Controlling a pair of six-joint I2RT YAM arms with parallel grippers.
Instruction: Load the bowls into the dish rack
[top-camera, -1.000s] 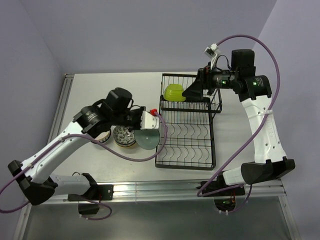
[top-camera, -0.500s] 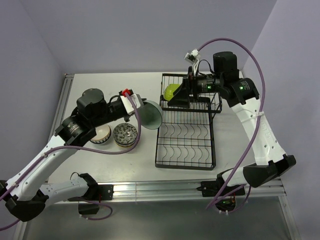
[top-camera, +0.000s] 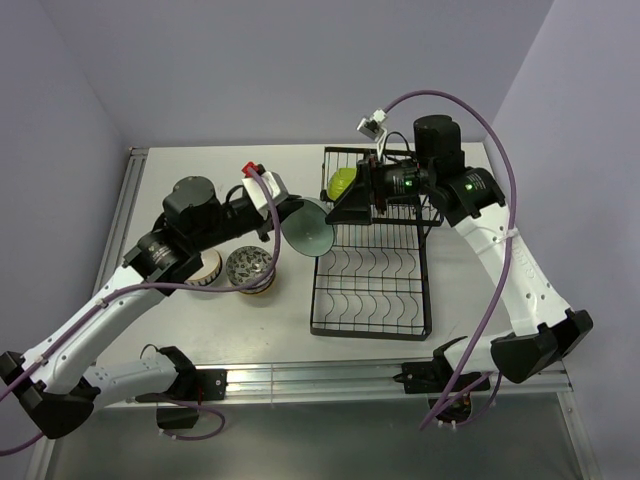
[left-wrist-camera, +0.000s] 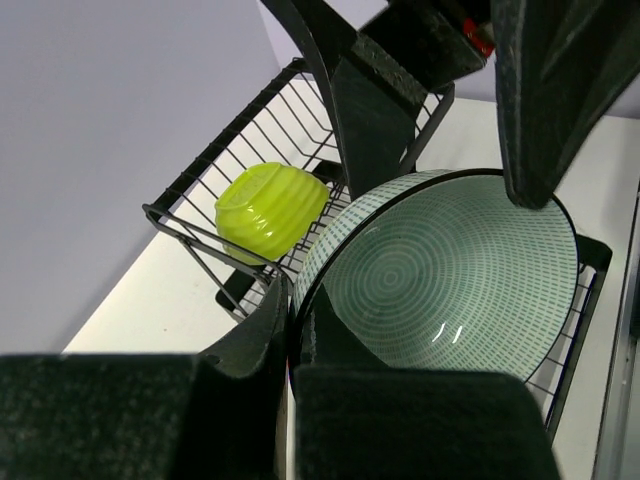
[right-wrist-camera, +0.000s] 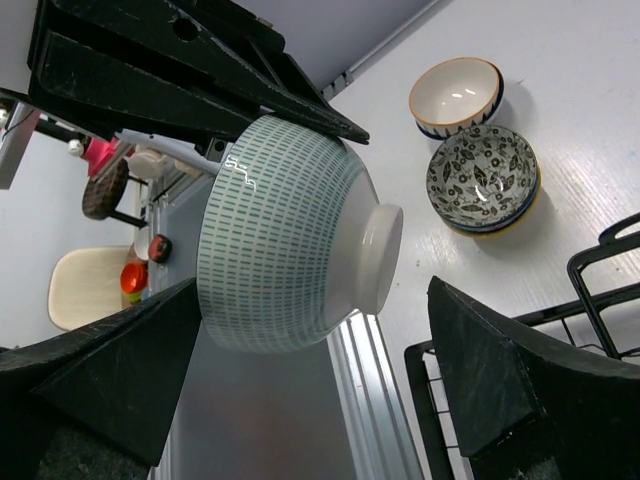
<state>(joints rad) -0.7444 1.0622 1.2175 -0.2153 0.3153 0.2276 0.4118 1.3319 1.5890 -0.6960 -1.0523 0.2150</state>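
Plainly, the left gripper (left-wrist-camera: 297, 312) is clamped nearly closed on the rim of the pale mint bowl (left-wrist-camera: 440, 280), one finger inside the bowl and one outside. The bowl hangs tipped on its side, its ringed inside turned towards the left wrist and its foot pointing the other way. It is held over the left edge of the dish rack (top-camera: 370, 290), at the corner of the raised basket section.

The right gripper (top-camera: 345, 207) stands spread as wide as it goes, empty, with the mint bowl between its two fingers. In the right wrist view, a gap shows only on the right side, and the left finger's tip meets the bowl's edge.

Beyond the left gripper, past the bowl's rim, the lime green bowl (left-wrist-camera: 270, 208) lies tilted in the basket section. Behind the left gripper, on the table (top-camera: 200, 170), sit the cream bowl with dark stripes (right-wrist-camera: 455, 95) and the dark patterned bowl (right-wrist-camera: 483, 178), just beside each other and well apart from the right gripper.
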